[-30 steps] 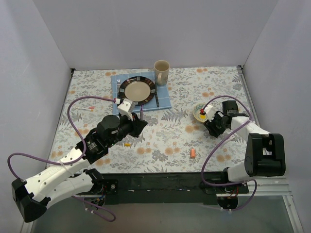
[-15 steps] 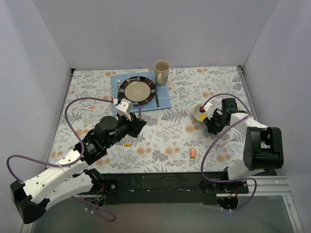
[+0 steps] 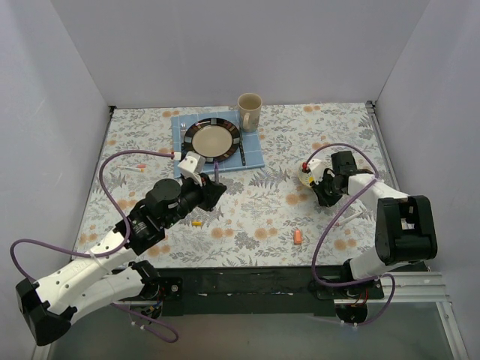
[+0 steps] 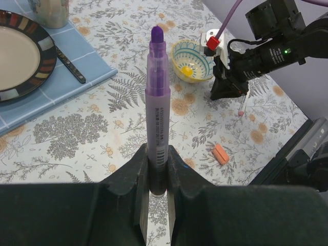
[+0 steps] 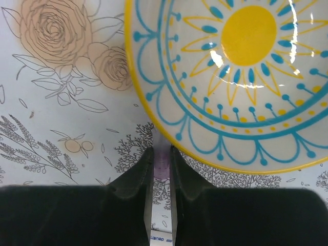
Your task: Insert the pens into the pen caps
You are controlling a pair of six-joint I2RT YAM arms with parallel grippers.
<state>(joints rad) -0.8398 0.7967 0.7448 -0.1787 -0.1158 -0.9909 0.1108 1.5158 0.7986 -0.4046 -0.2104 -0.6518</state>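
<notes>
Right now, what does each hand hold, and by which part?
Left hand: the purple pen, by its rear end. Right hand: a pale pen cap, gripped part unclear.

Purple pen [image 4: 156, 102], yellow-and-turquoise patterned bowl [image 5: 154, 110], floral tablecloth [image 3: 255, 210].

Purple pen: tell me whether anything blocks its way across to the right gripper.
Nothing visible does. The purple pen, shut in the left gripper, faces only tablecloth up to the right gripper, which holds a pen cap. The bowl sits beside that line, the orange cap nearer the robot.
</notes>
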